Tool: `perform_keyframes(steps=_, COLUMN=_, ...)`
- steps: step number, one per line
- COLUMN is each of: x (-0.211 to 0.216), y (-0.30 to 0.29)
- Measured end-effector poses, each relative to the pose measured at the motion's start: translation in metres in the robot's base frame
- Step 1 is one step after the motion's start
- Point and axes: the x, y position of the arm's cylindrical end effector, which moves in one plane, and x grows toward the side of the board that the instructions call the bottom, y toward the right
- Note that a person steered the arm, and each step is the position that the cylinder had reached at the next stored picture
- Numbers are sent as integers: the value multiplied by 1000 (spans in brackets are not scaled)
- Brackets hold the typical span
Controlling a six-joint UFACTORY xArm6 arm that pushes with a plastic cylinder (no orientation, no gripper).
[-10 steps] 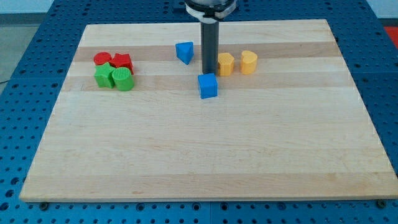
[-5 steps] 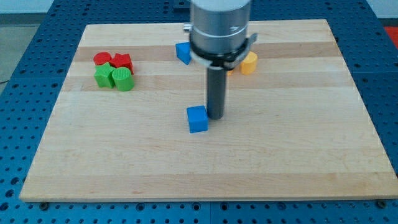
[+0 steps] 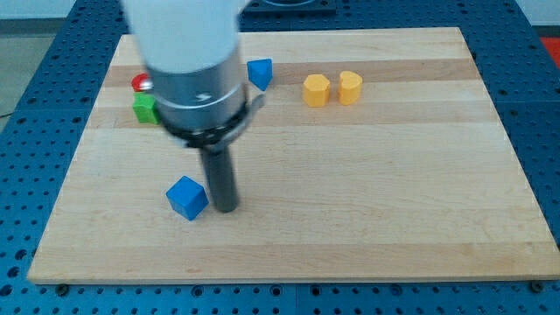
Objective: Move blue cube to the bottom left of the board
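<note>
The blue cube (image 3: 187,197) lies on the wooden board (image 3: 367,175), left of centre and near the view's bottom. My tip (image 3: 225,208) rests on the board right beside the cube, on its right side, touching or almost touching it. The arm's grey body hangs above the rod and hides part of the board's upper left.
A blue triangular block (image 3: 259,73) sits near the view's top. A yellow hexagonal block (image 3: 316,90) and a yellow heart-like block (image 3: 350,87) sit to its right. A red block (image 3: 140,83) and a green block (image 3: 144,108) show partly behind the arm at the upper left.
The blue cube has slid from the board's upper middle down and to the left. My tip has followed it on its right side. The arm now covers most of the red and green blocks.
</note>
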Motion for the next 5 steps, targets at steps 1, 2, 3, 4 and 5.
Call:
perform_keyframes(steps=1, x=16, y=-40)
perform_keyframes(steps=2, x=23, y=-40)
perform_keyframes(steps=3, x=14, y=15)
perform_keyframes(steps=4, x=-13, y=14)
perform_keyframes(steps=5, x=-26, y=-32)
